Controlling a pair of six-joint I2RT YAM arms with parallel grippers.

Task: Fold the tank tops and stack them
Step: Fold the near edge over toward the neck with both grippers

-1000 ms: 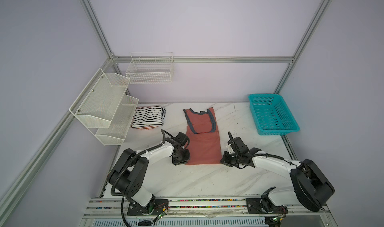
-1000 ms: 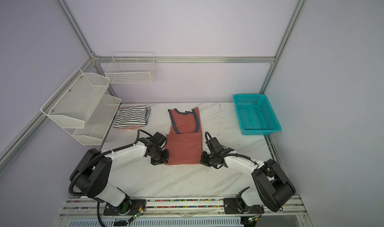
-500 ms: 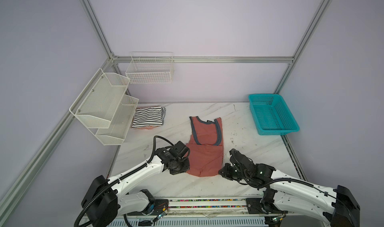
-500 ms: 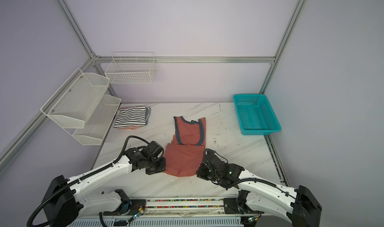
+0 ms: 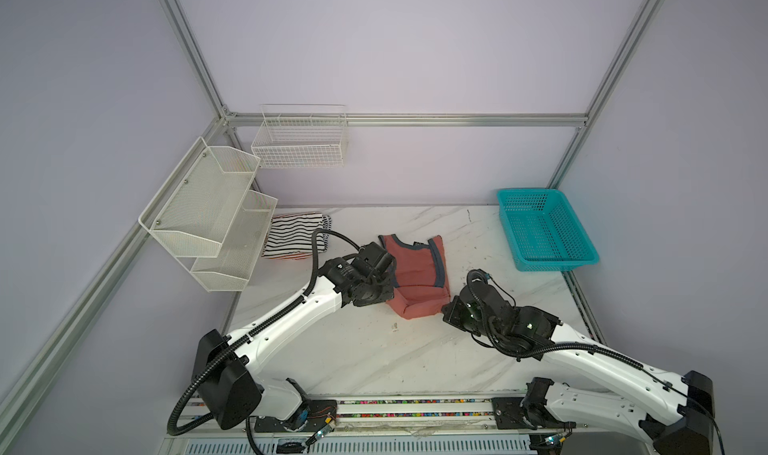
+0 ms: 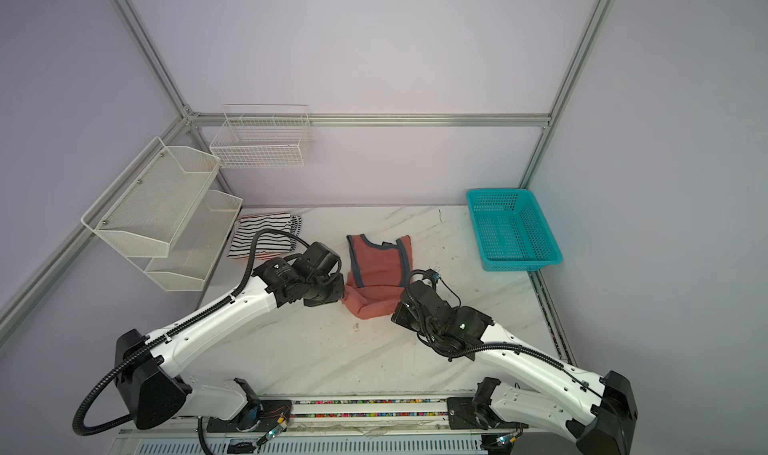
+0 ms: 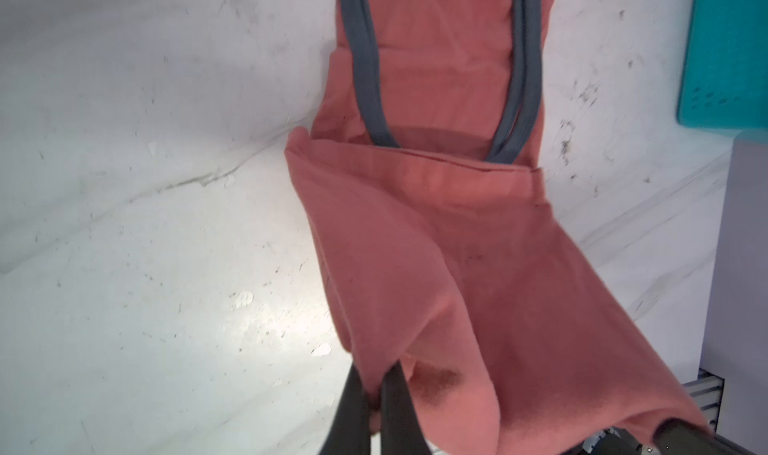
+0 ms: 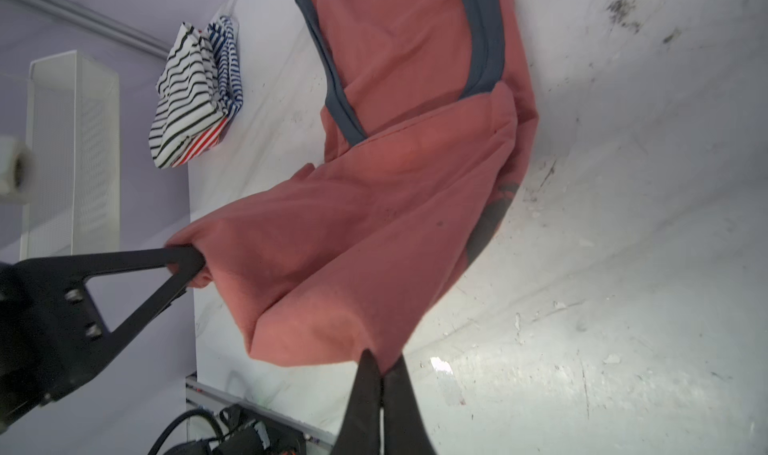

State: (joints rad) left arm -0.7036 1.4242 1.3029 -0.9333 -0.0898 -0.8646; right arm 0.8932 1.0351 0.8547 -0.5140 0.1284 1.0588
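Item under handling: the salmon-red tank top, located mid-bench, between the two arms in both top views.

Left pincer: jaws closed tight on the garment's near edge at its left corner, with cloth pinched between the fingers.

Right pincer: jaws likewise closed tight on the same near edge at the right corner, cloth gripped between the fingertips.

Condition of garment: the near end is raised off the bench and hangs slack between the two grip points, bulging into a loose fold. The far end, with its grey-blue trimmed straps, lies flat on the bench surface. A hem line crosses the cloth just below the straps.

Other task items: striped tank tops lie piled at the far left corner of the bench, beside the wire shelves. The right wrist view shows black-and-white stripes uppermost, red-and-white beneath, and navy-and-white at the side. The pile is well apart from both pincers.

Turquoise basket: far right of the bench.
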